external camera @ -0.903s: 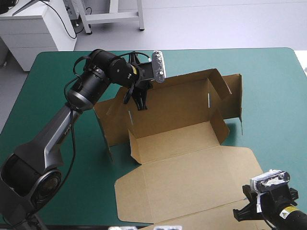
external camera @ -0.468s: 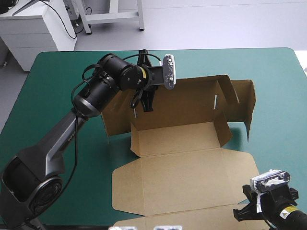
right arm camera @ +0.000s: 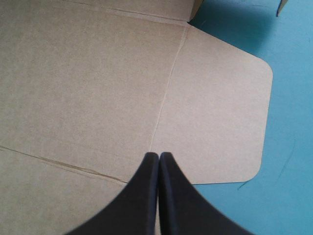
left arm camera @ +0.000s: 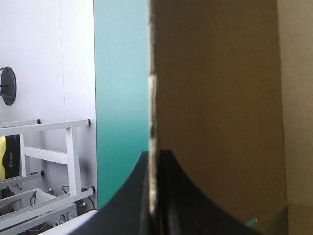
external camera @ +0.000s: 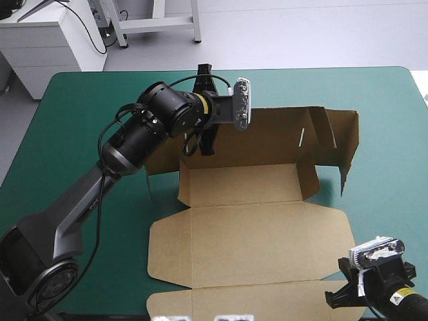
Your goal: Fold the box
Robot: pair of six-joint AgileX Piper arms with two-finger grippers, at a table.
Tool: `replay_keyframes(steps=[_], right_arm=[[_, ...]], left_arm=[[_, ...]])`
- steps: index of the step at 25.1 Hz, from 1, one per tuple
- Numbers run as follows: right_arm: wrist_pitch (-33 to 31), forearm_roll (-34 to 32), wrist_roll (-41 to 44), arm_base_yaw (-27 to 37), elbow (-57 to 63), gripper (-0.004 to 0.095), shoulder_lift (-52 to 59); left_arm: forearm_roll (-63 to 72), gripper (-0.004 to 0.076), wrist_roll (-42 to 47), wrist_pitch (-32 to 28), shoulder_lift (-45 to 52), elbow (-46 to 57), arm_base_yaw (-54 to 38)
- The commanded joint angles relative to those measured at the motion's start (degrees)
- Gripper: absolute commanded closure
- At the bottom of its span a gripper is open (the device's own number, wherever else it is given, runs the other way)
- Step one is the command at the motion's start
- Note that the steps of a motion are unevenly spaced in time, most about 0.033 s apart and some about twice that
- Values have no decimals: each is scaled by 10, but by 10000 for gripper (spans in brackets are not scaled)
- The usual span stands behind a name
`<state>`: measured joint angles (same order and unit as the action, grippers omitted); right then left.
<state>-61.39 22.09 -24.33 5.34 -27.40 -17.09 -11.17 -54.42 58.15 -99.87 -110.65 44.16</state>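
Observation:
The brown box [external camera: 247, 227] lies mid-table as an open tray, its lid flat toward the near edge. The back wall [external camera: 274, 137] stands upright and the right side flap [external camera: 348, 144] is raised. My left gripper [external camera: 204, 144] is shut on the back wall near its left end. In the left wrist view the board's edge [left arm camera: 153, 112] runs up between my black fingers [left arm camera: 122, 205]. My right gripper [external camera: 340, 296] hovers shut by the lid's near right corner. In the right wrist view its fingertips [right arm camera: 159, 155] meet over the lid [right arm camera: 98, 83], holding nothing.
The teal-green cover [external camera: 73, 127] shows left of the box, beyond the back wall, and in a strip on the right [external camera: 394, 187]. The lid's near flap [external camera: 200, 304] reaches the table's near edge.
My left gripper has moved right, taking the back wall with it. The whole box has turned square to the table. The right arm has stayed still.

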Motion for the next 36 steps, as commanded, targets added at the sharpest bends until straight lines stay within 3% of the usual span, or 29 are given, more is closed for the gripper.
replay_keyframes(steps=[1, 8, 14, 17, 20, 24, 29, 36], right_arm=[[30, 10, -1, -1, -12, 922, -7], [30, 10, 1, -1, -12, 922, -7], [32, 10, 3, -1, -12, 922, -7], [37, 10, 7, -1, -12, 922, -7], [43, 15, 12, -1, -12, 922, -7], [47, 21, 22, -1, -12, 922, -7], [101, 67, 33, -1, -19, 922, -7], [178, 68, 47, -1, -120, 922, -26]], left_arm=[[-25, 733, 3, -78, 55, 28, 4], [-125, 733, 70, -272, 142, 230, 4], [-184, 733, 111, -349, 187, 353, 4], [-250, 733, 179, -383, 194, 405, 4], [-409, 733, 351, -391, 195, 458, 4], [-536, 732, 500, -392, 195, 480, 4], [-573, 732, 505, -402, 195, 511, 4], [-586, 732, 540, -393, 195, 521, 4]])
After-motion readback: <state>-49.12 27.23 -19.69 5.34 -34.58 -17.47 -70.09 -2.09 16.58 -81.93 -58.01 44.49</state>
